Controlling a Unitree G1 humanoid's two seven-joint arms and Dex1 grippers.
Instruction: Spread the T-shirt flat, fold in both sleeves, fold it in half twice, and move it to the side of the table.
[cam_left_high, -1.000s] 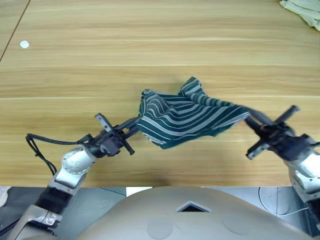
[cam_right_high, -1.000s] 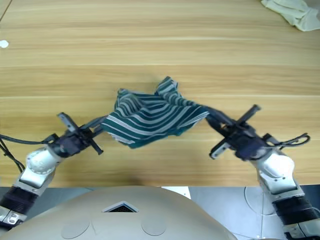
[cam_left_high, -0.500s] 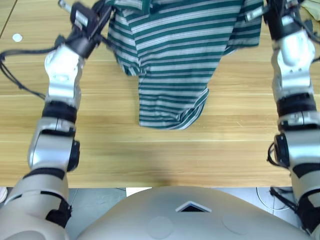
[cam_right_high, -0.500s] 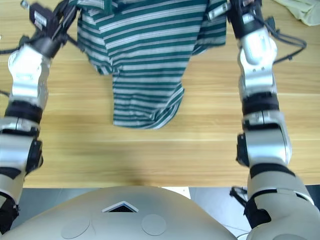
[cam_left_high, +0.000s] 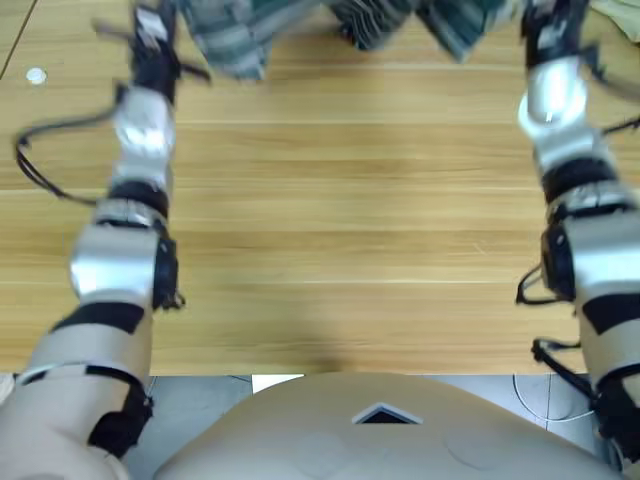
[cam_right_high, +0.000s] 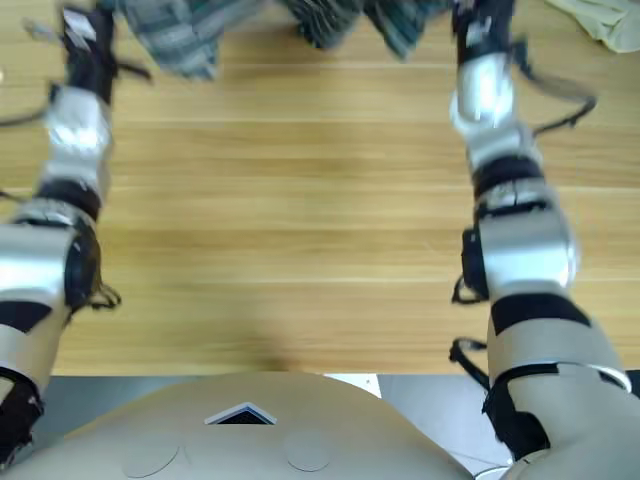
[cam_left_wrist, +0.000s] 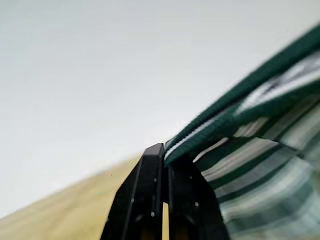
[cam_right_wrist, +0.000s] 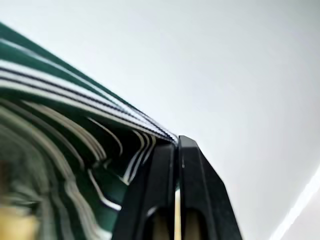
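Observation:
The green and white striped T-shirt (cam_left_high: 360, 22) hangs high over the far part of the wooden table (cam_left_high: 340, 230), its lower folds showing at the top of the head views. Both arms are raised and stretched forward. In the left wrist view my left gripper (cam_left_wrist: 165, 160) is shut on a ribbed green edge of the T-shirt (cam_left_wrist: 260, 145). In the right wrist view my right gripper (cam_right_wrist: 176, 146) is shut on another striped edge of the T-shirt (cam_right_wrist: 60, 130). The upper part of the shirt is cut off by the views' top.
A pale crumpled cloth (cam_right_high: 590, 22) lies at the far right corner of the table. A small white disc (cam_left_high: 36, 75) sits at the far left. The table's near edge (cam_left_high: 330, 372) runs just in front of the robot.
Both arms have swung the T-shirt up from the table and lifted it higher still, so it now hangs mostly above the views' top. Both grippers stay shut on it.

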